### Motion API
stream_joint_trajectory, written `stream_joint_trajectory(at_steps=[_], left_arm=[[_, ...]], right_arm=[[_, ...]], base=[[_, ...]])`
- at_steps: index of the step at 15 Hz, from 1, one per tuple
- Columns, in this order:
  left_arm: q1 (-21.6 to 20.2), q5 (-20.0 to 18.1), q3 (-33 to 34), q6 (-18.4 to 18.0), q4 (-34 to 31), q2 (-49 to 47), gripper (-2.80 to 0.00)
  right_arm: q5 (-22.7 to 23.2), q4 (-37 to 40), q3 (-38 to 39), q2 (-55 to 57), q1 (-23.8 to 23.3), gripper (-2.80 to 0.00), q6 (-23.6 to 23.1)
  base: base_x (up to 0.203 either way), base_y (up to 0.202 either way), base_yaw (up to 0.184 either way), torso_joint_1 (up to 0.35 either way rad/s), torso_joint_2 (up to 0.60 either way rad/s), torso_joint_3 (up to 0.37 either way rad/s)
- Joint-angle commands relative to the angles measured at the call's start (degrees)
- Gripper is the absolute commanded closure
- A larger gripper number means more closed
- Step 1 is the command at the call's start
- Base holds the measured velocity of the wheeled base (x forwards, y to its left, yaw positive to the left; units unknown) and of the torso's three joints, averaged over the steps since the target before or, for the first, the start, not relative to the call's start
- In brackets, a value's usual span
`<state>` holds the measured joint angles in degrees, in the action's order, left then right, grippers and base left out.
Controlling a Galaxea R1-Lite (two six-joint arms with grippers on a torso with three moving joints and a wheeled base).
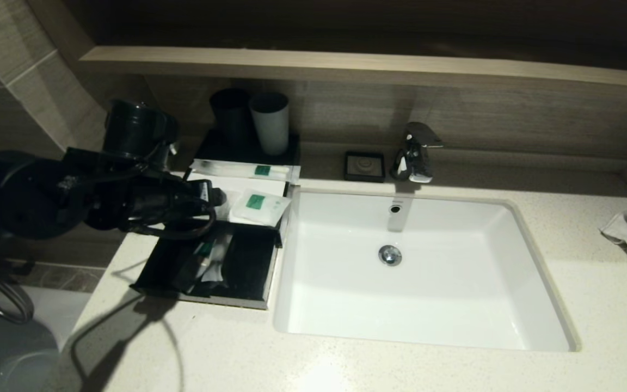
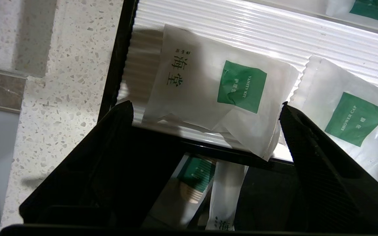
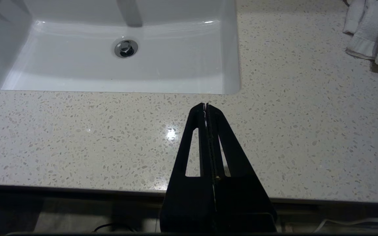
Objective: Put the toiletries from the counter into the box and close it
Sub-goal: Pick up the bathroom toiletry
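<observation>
The left hand [image 2: 205,108] hangs over the box [image 1: 248,294] at the left end of the table [image 1: 346,365], beside the sink [image 1: 542,261], with its two dark fingers [image 2: 310,141] spread wide and nothing between them. Straight ahead of the fingertips, and just under them, lies the vanity kit pouch [image 2: 208,91] on the box's white ribbed top panel [image 2: 274,36], its lower corner hanging over the panel's front edge above the open drawer [image 1: 245,261]. The pouch sits roughly square to the hand, its longer side running across the gap between the fingers, so I would judge a short reach forward and down would bracket it. A second pouch, the shower cap packet [image 1: 262,206], lies just beside it on the panel, and a long slim packet [image 1: 245,170] lies along the panel's far edge. Two slim packets [image 1: 213,264] already rest in the drawer. The right hand [image 3: 206,106] is parked high above the front of the table, fingers pressed together and empty, well apart from the box.
</observation>
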<state>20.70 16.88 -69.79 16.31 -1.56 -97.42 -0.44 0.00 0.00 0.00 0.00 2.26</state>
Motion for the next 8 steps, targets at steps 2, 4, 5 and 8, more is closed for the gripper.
stream_joint_trajectory(at_steps=[2,4,5,8], left_arm=[[0.0,0.1,-0.4,0.2,0.0,-1.3,-2.8],[0.0,0.0,-0.3,0.4,0.0,-1.4,-2.8],[0.0,0.0,-0.3,0.4,0.0,-1.3,-2.8],[0.0,-0.1,-0.3,0.4,0.0,-1.2,-2.8]], right_arm=[[0.0,0.0,0.0,0.1,0.0,0.0,0.0],[0.0,0.0,0.0,0.1,0.0,0.0,0.0],[0.0,0.0,0.0,0.1,0.0,0.0,0.0],[0.0,0.0,0.0,0.1,0.0,0.0,0.0]], base=[[0.0,0.0,0.0,0.0,0.0,0.0],[0.0,0.0,0.0,0.0,0.0,0.0],[0.0,0.0,0.0,0.0,0.0,0.0],[0.0,0.0,0.0,0.0,0.0,0.0]])
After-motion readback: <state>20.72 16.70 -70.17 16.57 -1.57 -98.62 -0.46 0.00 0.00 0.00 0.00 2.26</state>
